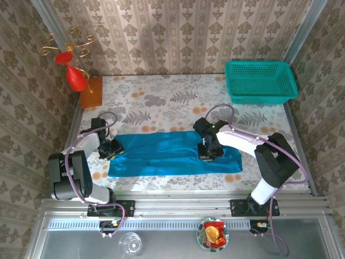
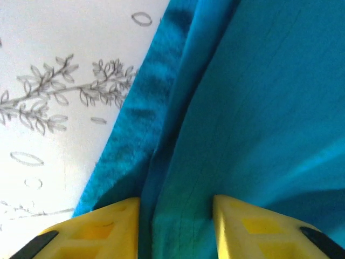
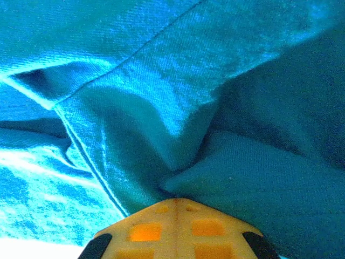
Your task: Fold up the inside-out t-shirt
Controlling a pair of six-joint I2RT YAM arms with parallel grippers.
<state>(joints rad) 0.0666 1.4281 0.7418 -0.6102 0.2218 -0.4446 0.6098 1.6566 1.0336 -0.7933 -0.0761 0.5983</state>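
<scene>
Jaws of the right gripper (image 3: 177,202) are pressing together, and cloth is puckering at their tip, so they appear to be pinching a fold of the shirt (image 3: 161,97). Jaws of the left gripper (image 2: 176,208) are standing apart, straddling a raised edge of the blue cloth; I judge they are not clamping it.

From above, the shirt (image 1: 161,156) is lying flat on the surface (image 1: 161,102) as a long band, its long axis running left to right in front of both arm bases. The left gripper (image 1: 111,148) is sitting at the band's left end, with the cloth stretching away to its right. The right gripper (image 1: 207,152) is resting on the cloth right of the middle, short of the right end.

Judging from this, the coming move is probably an unfold across the short axis, opening the band out wider. The left arm is nearer an end, while the right is already gripping.
</scene>
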